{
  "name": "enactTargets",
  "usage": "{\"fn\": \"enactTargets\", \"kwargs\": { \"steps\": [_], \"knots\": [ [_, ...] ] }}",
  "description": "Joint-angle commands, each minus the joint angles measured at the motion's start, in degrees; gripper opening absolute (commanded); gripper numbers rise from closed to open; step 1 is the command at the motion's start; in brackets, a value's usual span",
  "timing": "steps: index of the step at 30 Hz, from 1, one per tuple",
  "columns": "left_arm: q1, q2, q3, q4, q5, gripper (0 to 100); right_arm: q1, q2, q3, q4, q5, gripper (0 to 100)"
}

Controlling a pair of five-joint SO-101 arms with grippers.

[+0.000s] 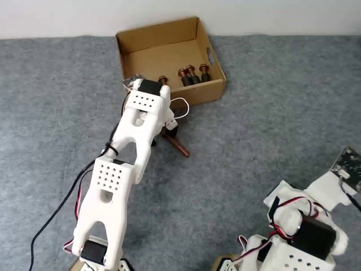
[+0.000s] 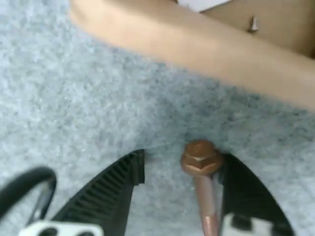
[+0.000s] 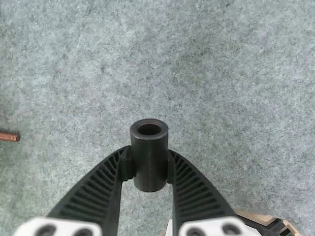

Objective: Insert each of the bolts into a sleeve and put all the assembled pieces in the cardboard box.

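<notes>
A copper bolt (image 2: 202, 169) lies on the grey carpet between the fingers of my left gripper (image 2: 182, 162), which is open; the bolt's hex head rests against one finger (image 2: 246, 191) with a gap to the other. From above, the bolt (image 1: 179, 147) lies just in front of the cardboard box (image 1: 203, 93), with my left gripper (image 1: 169, 132) over its head end. Several assembled pieces (image 1: 192, 74) stand inside the box. My right gripper (image 3: 149, 160) is shut on a black sleeve (image 3: 149, 147), held with its bore visible. The bolt's threaded tip (image 3: 10, 136) shows far off.
The box's tan wall (image 2: 206, 54) runs close beyond the left gripper. My right arm (image 1: 304, 231) sits at the front right corner, well away from the box. Grey carpet (image 1: 271, 130) covers the table between the arms.
</notes>
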Motion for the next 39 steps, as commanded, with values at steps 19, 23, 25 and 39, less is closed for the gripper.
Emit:
{"fn": "enactTargets", "kwargs": {
  "steps": [19,23,25,39],
  "knots": [
    [4.7,-0.9,0.1,-0.6,2.5,4,0.6,0.4,-0.4,-1.1,-0.3,0.9],
    [4.7,-0.9,0.0,-0.3,2.5,0,0.6,0.4,-0.4,-1.1,-0.3,0.9],
    [4.7,-1.3,-0.1,0.0,2.5,0,0.6,0.4,-0.4,-1.1,-0.3,0.9],
    [5.9,-20.4,15.6,0.8,-5.4,0,0.4,-7.6,2.4,-2.8,2.3,0.9]
  ]
}}
